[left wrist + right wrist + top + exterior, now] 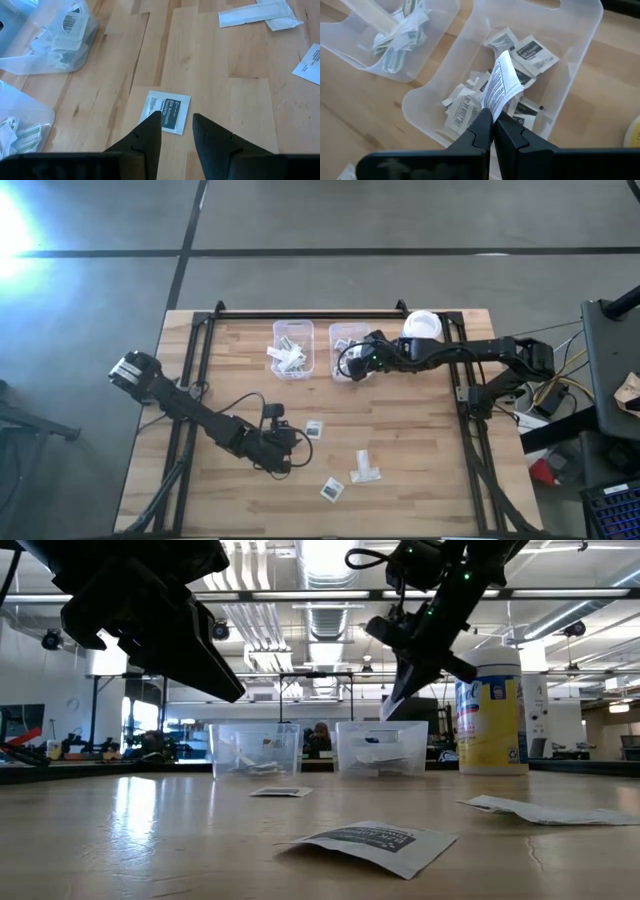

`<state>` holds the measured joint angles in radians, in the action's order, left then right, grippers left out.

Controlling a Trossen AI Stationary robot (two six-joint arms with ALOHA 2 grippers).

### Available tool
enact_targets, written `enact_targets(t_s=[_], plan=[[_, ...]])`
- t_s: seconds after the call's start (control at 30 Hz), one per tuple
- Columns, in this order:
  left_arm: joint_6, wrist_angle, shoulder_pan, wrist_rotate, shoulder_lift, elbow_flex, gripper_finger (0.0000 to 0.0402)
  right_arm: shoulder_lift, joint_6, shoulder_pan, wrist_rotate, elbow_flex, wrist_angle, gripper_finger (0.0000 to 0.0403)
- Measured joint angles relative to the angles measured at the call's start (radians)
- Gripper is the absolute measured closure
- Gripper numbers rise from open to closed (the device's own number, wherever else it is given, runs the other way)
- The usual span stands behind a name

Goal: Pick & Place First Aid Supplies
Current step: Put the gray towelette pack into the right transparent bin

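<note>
Pinching 1 square packet (pixel 502 82), my right pincer (pixel 493 122) hangs over the bin (pixel 580 65) below it for sorting; my left pincer (pixel 176 125), part open, hovers short of another packet (pixel 166 107).

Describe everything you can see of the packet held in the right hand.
The packet is a small, flat white paper square printed with dark lines of text and a barcode-like block. It looks slightly creased. The right hand pinches its lower edge, shut on it, so it stands nearly upright, tilted a little. It hangs above the right bin, over the loose packets inside, touching nothing but the fingers.
</note>
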<state>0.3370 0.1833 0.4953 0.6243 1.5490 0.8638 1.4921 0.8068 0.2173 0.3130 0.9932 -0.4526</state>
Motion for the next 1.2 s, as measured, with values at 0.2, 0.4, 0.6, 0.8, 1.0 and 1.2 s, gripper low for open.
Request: enact_targets(t_s=[0.2,0.4,0.6,0.8,1.0,1.2], plan=[[0.0,0.0,0.0,0.0,0.0,0.0,0.028,0.0,-0.024,0.006,0.0,0.0,0.02,0.0377],[0.003,0.0,0.0,-0.007,0.0,0.0,0.028,0.0,-0.024,0.015,0.002,0.0,0.024,0.0335],[0.004,0.0,0.0,-0.009,0.0,0.0,0.028,-0.009,-0.021,0.017,0.0,0.0,0.024,0.0305],[0.024,0.0,0.0,-0.028,0.0,0.0,0.028,-0.069,-0.029,-0.004,-0.113,0.0,0.025,0.0302],[0.078,-0.003,0.0,-0.079,0.0,0.0,0.028,-0.104,-0.024,-0.143,-0.124,0.0,0.028,0.0314],[0.09,-0.03,0.002,-0.105,0.01,0.0,0.028,-0.082,-0.021,-0.285,-0.116,0.001,0.067,0.0326]])
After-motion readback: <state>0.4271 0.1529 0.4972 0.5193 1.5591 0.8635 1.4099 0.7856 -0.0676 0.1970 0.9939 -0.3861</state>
